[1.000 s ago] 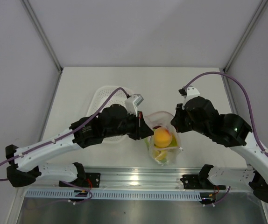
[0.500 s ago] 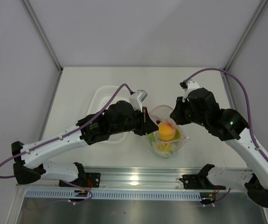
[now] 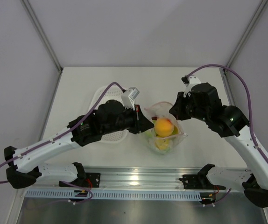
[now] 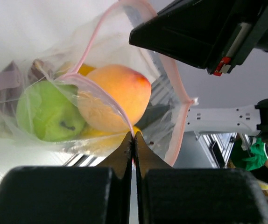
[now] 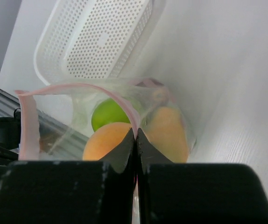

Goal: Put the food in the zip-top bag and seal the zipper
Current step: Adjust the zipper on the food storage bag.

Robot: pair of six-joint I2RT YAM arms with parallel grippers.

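Bag [image 3: 158, 108] higher than before (fruit [image 3: 163, 126] inside)

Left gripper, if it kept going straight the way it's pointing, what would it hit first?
The left gripper, fingers shut on the zipper, would press the zip-top bag film into the orange-yellow fruit just ahead, though depth is hard to judge.

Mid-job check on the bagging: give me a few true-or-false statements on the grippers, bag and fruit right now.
1. The left gripper is shut on the zip-top bag's zipper. True.
2. The right gripper hangs open, clear of the bag. False: it is shut on the zipper too.
3. The lime-green fruit lies outside the bag. False: it is inside.
4. An orange-yellow fruit is inside the bag. True.
5. The zipper is sealed. False: the mouth gapes open.
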